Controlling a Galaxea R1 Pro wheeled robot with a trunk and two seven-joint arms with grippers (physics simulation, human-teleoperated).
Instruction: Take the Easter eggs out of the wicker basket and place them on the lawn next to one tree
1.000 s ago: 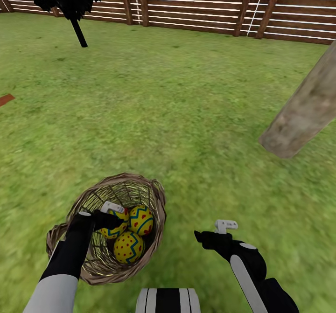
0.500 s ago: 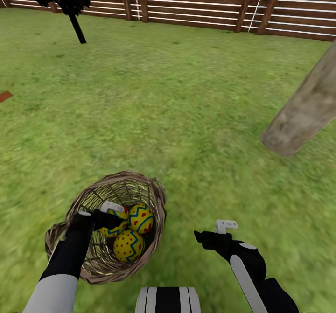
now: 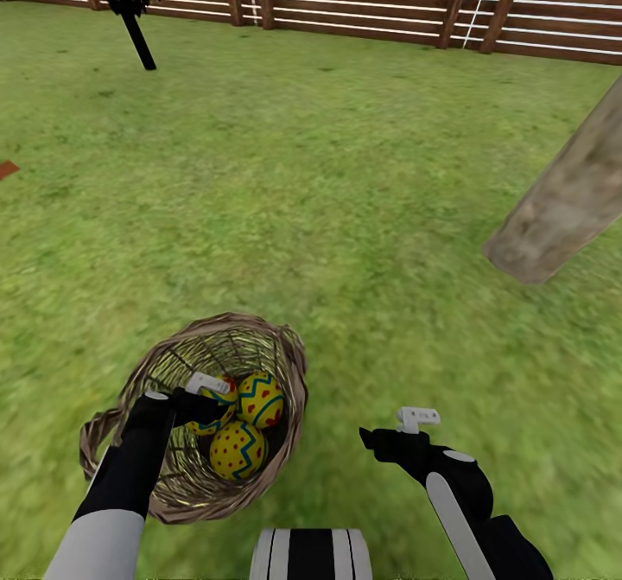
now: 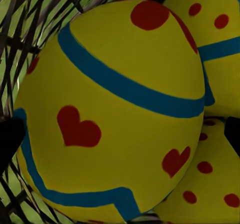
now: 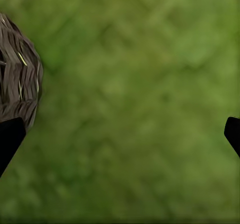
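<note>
— See that? The whole scene has slid a bit: the fence (image 3: 363, 1) sits higher up than a second ago, and the wicker basket (image 3: 285, 364) has crept up too. That looks like the robot's head tipping, not the things moving.

— And the left gripper (image 3: 200, 397)?

— Still down inside the basket, right against the leftmost egg (image 3: 214, 390) of the three. It has hardly shifted against the eggs. From its own camera, that egg (image 4: 110, 114) takes up almost everything between the two dark fingertips (image 4: 10, 139), so the jaws stand apart on either side of it. I'd say they haven't clamped on it yet.

— So nothing is out?

— Nothing. All three Easter eggs are in the basket: the one at the gripper, another (image 3: 261, 398) just beside it, and the third (image 3: 237, 450) nearer the robot, all touching one another.

— The right gripper (image 3: 418, 419)?

— Hanging over bare lawn (image 3: 345, 182) beside the basket, jaws wide apart and holding nothing.

— Where would the eggs go?

— Likely that pale trunk (image 3: 561, 208) leaning in on the right, well apart from the basket. My guess is the squeeze comes next; a round egg could slip if the pinch is off-centre.
</note>
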